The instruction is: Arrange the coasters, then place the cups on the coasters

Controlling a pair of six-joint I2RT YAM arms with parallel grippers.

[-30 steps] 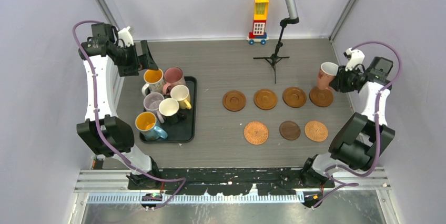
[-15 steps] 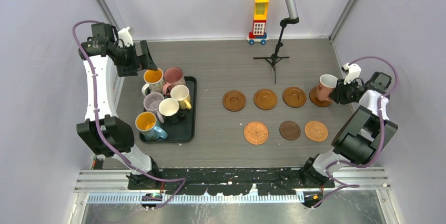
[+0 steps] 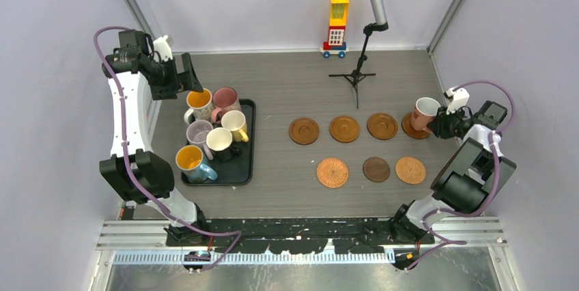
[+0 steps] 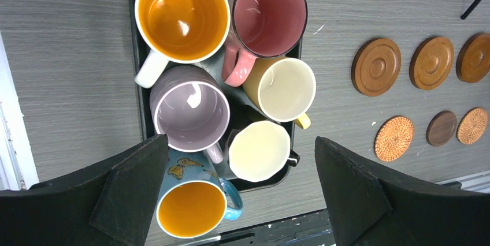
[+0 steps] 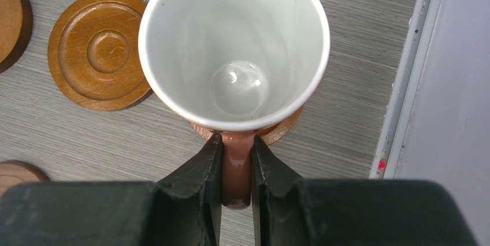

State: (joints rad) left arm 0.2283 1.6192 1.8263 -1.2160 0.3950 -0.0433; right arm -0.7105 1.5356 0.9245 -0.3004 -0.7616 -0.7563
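Right hand point(image 5: 237, 162): closed on the handle of the pink ceramic mug with white inside point(image 5: 234, 49). Both fingers pinch the handle, and the mug stands upright directly ahead of the fingertips.

Under the mug: a round brown wooden coaster point(image 5: 283, 129), only a sliver of its rim showing on the hand's side. The mug looks set down on it or very nearly so; the wrist view does not settle whether there is contact.

Left hand point(image 4: 242, 171): fully open, holding nothing, hovering over the black rectangular tray point(image 4: 132, 3). Six ceramic mugs point(image 4: 190, 110) are packed together directly below its fingers.

Other six coasters point(image 3: 345, 129): flat on the surface point(image 3: 287, 79) to the right hand's left. Three wooden ones line up with the occupied one. Two woven ones and a dark one form a second row nearer the arm's base.

Progress, as judged:
- Coaster arranging looks finished: seven laid out in two rows, none overlapping.
- Cup placing has barely begun: first mug at its coaster, not yet released.
- Left to do: let go of the handle, then move six mugs from the tray to six bare coasters.
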